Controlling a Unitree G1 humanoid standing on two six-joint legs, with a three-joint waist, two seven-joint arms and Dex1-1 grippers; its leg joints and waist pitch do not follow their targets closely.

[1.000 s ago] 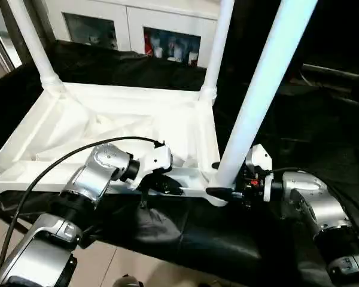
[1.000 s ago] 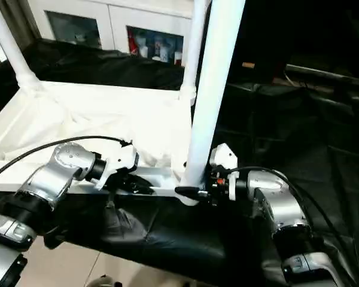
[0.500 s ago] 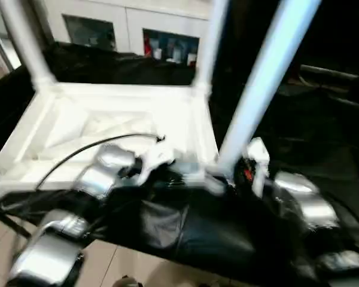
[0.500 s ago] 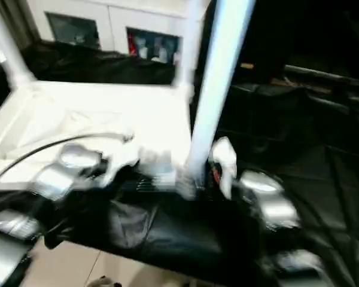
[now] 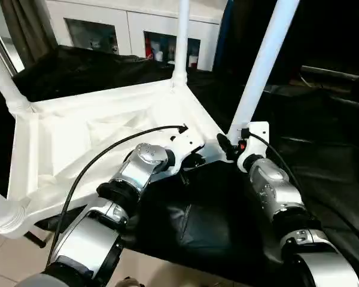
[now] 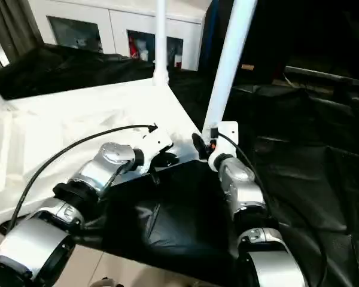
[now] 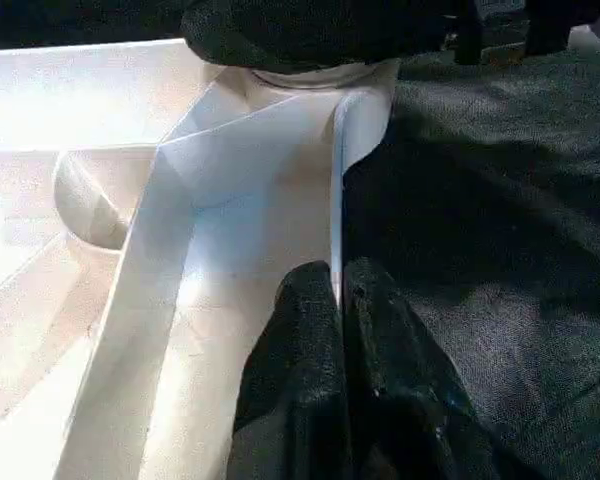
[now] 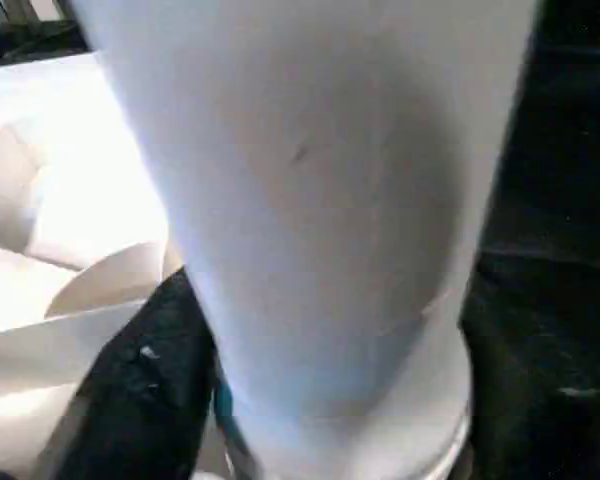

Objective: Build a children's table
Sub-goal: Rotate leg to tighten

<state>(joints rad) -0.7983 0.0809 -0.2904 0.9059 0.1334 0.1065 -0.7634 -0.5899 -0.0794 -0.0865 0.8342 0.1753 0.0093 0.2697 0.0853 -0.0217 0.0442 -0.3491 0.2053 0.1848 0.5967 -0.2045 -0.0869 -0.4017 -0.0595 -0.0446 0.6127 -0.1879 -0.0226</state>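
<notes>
The upturned white children's table top (image 5: 84, 137) lies ribbed side up on black cloth (image 5: 203, 221), legs rising from its corner sockets. Its near corner sits at the right gripper, with bare cloth open in front and to the right of it. The left gripper (image 7: 337, 300) is pinched onto the top's thin rim. The right gripper (image 5: 228, 145) has its fingers (image 8: 145, 390) spread around the nearest leg (image 5: 260, 66) at its base.

A crumpled black cloth (image 5: 197, 221) covers the desk across the lower and right parts of the head views. At the top, left of centre, stands a white cabinet with glass doors (image 5: 131, 27); small coloured items (image 5: 158, 52) sit behind its panes. A grey curtain (image 5: 21, 24) hangs at upper left.
</notes>
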